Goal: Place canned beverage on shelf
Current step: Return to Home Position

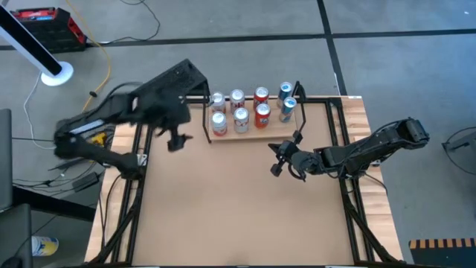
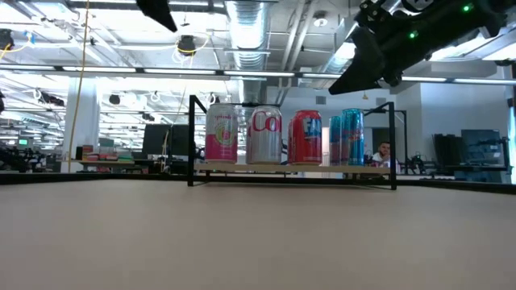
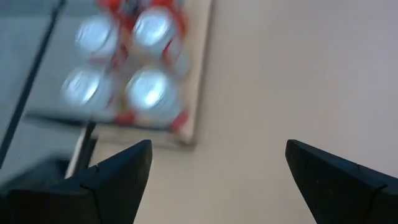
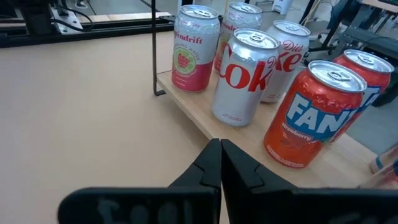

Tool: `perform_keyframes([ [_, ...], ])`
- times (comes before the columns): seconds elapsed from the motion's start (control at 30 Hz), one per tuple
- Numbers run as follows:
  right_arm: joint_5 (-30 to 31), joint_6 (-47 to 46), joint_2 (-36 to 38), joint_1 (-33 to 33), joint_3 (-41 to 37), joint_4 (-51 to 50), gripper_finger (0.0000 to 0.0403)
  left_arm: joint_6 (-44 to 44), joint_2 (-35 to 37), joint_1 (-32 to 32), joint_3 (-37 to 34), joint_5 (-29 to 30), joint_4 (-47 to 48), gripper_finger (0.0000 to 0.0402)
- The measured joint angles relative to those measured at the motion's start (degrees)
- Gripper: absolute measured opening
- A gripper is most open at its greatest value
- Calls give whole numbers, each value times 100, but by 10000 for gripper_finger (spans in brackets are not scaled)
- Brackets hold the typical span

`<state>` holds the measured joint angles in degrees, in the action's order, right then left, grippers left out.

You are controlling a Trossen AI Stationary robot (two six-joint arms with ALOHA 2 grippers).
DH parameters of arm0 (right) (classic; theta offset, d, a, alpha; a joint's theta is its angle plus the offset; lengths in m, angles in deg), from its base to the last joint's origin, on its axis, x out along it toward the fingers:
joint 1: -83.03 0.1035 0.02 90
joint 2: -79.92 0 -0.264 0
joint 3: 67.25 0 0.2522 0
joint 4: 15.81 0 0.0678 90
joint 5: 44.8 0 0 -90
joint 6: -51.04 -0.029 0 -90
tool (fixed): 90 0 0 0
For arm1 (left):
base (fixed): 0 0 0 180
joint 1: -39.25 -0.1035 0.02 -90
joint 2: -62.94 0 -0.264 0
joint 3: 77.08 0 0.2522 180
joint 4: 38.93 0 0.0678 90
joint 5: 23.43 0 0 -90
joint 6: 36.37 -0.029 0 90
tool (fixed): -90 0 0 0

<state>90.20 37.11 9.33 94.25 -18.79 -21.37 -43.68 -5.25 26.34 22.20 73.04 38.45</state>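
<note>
- Shelf at the table's far side; eight cans on it, two rows;
- left gripper just left of it, jaws apart, seemingly empty;
- right gripper nearer, rightward, jaws together.

Grey concrete floor, a red toolbox, and ceiling ducts with strip lights overhead.

The small light-wood shelf with black rod uprights stands at the far edge of the desk. On it stand upright pairs: pink-and-white cans, silver cans, red cans, blue cans.
</note>
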Motion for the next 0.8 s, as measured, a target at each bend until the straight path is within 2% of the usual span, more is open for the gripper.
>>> perform_keyframes([
  [0.13,-309,-6,16,0,165,88,27,319,1322,725,-1837,-14,-2007,355],
  [0.27,-1382,90,26,48,610,126,27,460,2346,1234,-3502,18,-3761,355],
  [0.37,-2030,385,26,176,1011,27,27,559,2879,1393,-4452,55,-4766,355],
  [0.43,-2249,574,30,286,1343,-203,27,659,3145,1422,-4984,130,-5378,355],
  [0.57,-2315,917,111,467,2114,-1098,27,800,3437,1425,-5890,151,-6523,355],
  [0.7,-2471,1085,245,518,2746,-2153,27,802,3725,1425,-6328,333,-6920,355],
  [0.8,-2581,1231,586,527,2868,-2671,27,773,4154,1432,-6401,397,-6892,354],
])
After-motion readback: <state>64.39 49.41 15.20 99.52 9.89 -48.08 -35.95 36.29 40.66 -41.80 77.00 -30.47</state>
